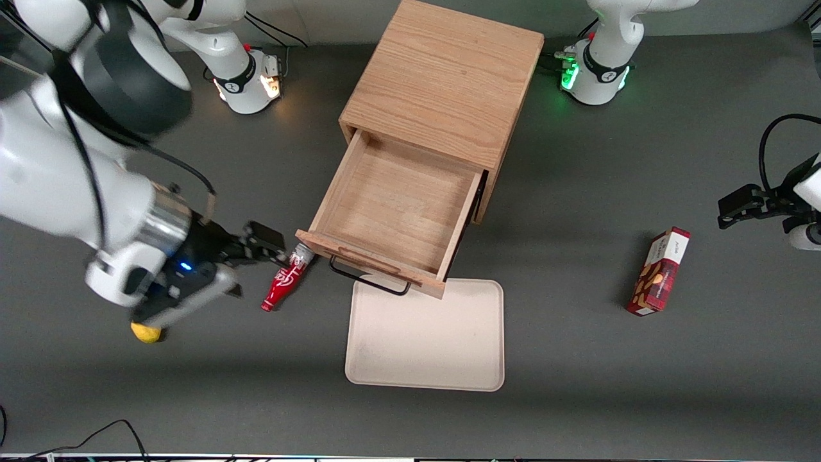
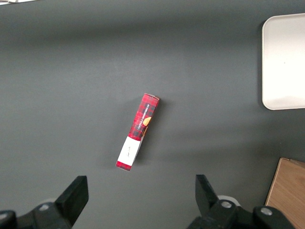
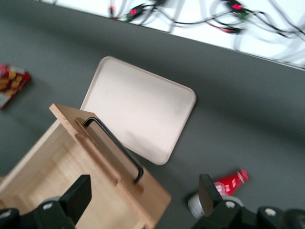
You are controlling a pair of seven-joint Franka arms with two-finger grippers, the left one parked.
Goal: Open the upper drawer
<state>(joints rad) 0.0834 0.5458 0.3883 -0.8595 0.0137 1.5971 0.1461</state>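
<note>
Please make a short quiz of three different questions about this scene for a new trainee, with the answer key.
1. True or false: the upper drawer is pulled out and nothing lies in it.
2. What does the drawer front overhang? A) tray B) snack box C) lemon
3. Fill in: the gripper, fingers open, is high above the red ____, holding nothing.

Key: 1 true; 2 A; 3 bottle.
</note>
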